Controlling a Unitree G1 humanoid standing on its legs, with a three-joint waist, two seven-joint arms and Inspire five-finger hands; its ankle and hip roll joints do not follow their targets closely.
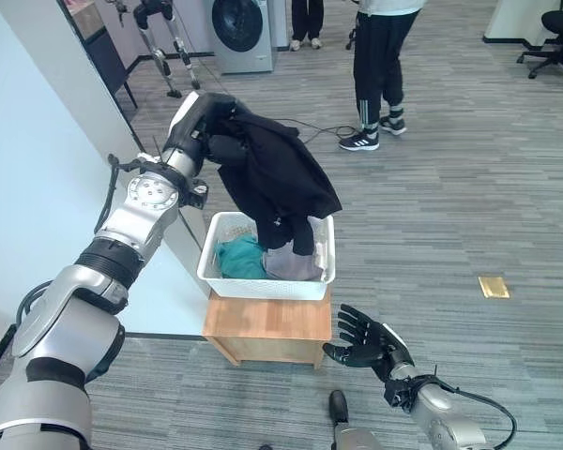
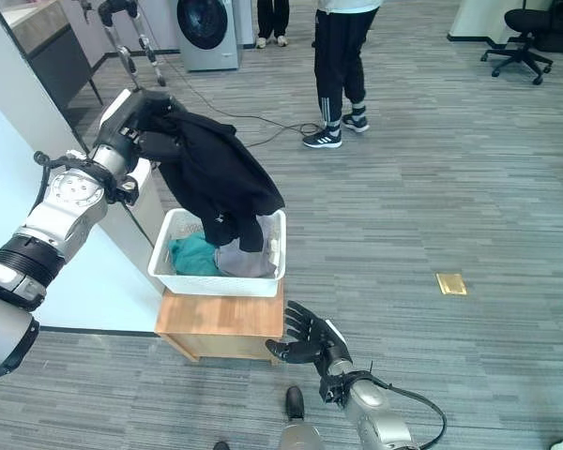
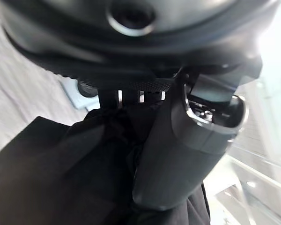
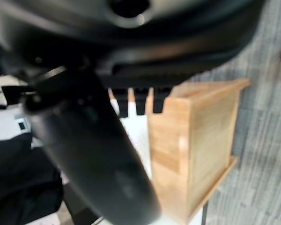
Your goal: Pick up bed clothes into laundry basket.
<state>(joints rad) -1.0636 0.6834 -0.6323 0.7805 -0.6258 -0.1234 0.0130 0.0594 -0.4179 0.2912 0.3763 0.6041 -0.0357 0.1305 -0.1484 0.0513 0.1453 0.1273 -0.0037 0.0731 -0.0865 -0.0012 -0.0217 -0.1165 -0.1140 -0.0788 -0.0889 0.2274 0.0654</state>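
Right hand [image 1: 364,339]: nearest the camera, fingers spread, empty, beside the wooden stand [image 1: 267,327].
Left hand [image 1: 209,120]: curled round the black garment [image 1: 280,176], apparently pinching its top.
Garment: hanging, hem above the laundry basket [image 1: 227,282].
Method: lower fully over the basket before letting go.

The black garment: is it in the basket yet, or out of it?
Still out. The left hand grips the black garment above the white basket; its lower end hangs over it.

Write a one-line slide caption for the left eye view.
Left robot hand holds a black garment above the white laundry basket on a wooden stand; right robot hand open beside it.
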